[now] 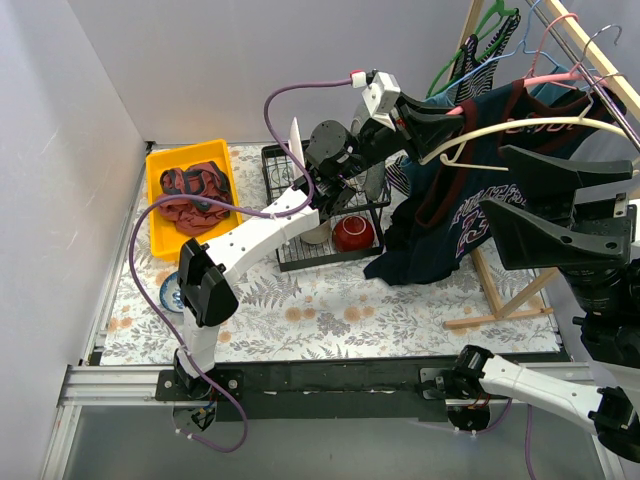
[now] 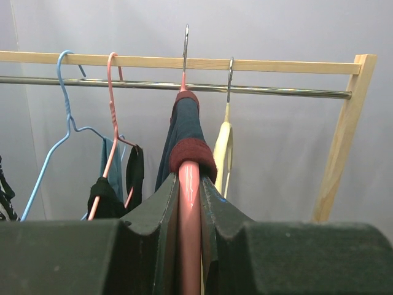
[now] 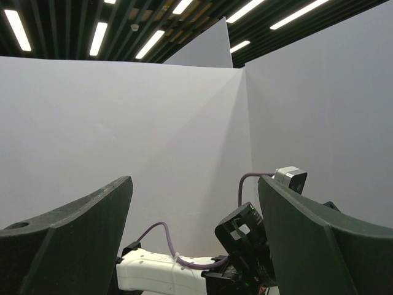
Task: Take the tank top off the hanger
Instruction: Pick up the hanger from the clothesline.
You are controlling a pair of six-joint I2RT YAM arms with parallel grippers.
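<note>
Tank top (image 1: 455, 215) is on its pink hanger (image 1: 545, 77) on the clothes rack (image 1: 585, 50) at the upper right of the overhead view. It's navy with maroon trim and some printed lettering, and its bottom hem is slumped on the bench (image 1: 330, 310).

The left tool (image 1: 452, 113) is reaching up to it, and you can't really read the grip from above. The left wrist view sorts that out. The tool (image 2: 189, 184) is pressed together on the glossy pink arm of the hanger (image 2: 190, 258), pinching it just below the maroon strap of the tank top (image 2: 184, 126). That view also shows the metal rail (image 2: 276, 92) under a wooden bar. A cream hanger (image 2: 223, 150) sits just beside the top, and a thin pink wire hanger (image 2: 112, 117) and a blue hanger (image 2: 46, 160) are off to the left.

The right tool (image 1: 494, 180) is big in the overhead view at the right edge, with its dark wedge-shaped fingers spread wide near the shirt and nothing between them. Its own camera gives you basically nothing on the clothes. All it shows is the spread tool (image 3: 195, 184), grey walls, ceiling lights and the other arm.

Only the overhead view shows the rest of the bench, which has a leafy patterned cloth. There's a yellow plastic bin (image 1: 160, 205) of crumpled clothes at the upper left, a black wire basket (image 1: 280, 165), and a red bowl (image 1: 353, 233).
</note>
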